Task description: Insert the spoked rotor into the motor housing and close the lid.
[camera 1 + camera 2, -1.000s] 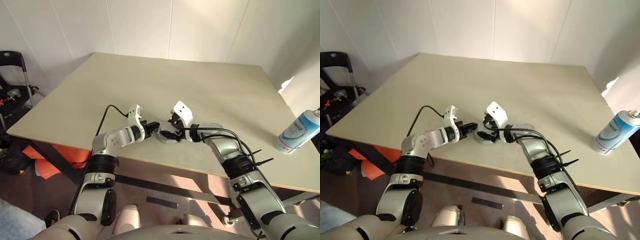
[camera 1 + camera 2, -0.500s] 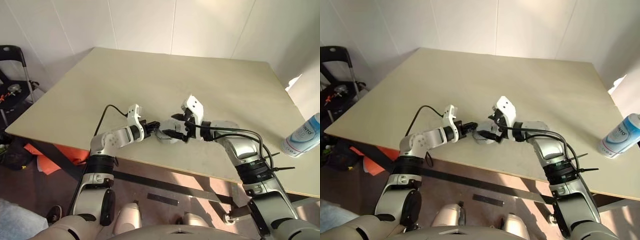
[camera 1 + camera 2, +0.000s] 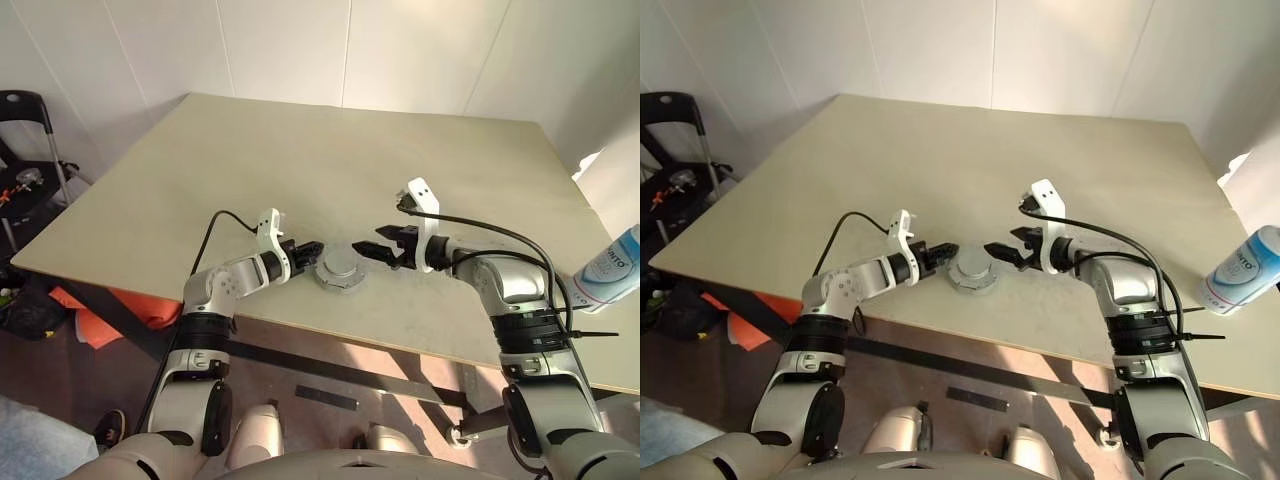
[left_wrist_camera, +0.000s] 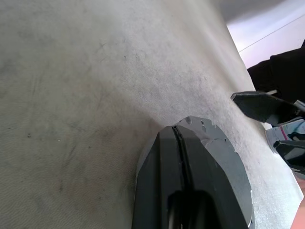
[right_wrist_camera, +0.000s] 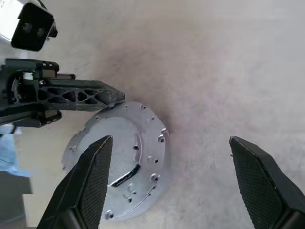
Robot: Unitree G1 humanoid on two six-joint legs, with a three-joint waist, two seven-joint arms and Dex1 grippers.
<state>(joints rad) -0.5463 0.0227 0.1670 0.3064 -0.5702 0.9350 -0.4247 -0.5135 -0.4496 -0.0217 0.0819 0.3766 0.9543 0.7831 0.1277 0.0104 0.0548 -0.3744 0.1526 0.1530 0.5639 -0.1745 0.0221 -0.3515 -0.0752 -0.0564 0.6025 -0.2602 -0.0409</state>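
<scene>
Right end effector (image 3: 378,249) withdrew, spread wide; right wrist view shows lid (image 5: 119,160) beside closed left end effector (image 5: 114,97).

Silver-grey jointed arms, black cables, white wrist camera blocks, each tool with black fingers.

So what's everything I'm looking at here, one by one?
table: one, beige, spanning the scene.
motor housing: one, silver, near the table's front edge, between the two pincers.
lid: one, silver-grey, closed on top of the housing.
spray can: one, white and blue, at the table's right edge.
black chair: one, far left, beside the table.
orange item: one, on the floor under the table.
left pincer: shut, tip against the housing's side.
right pincer: open, just right of the housing, holding nothing.
</scene>
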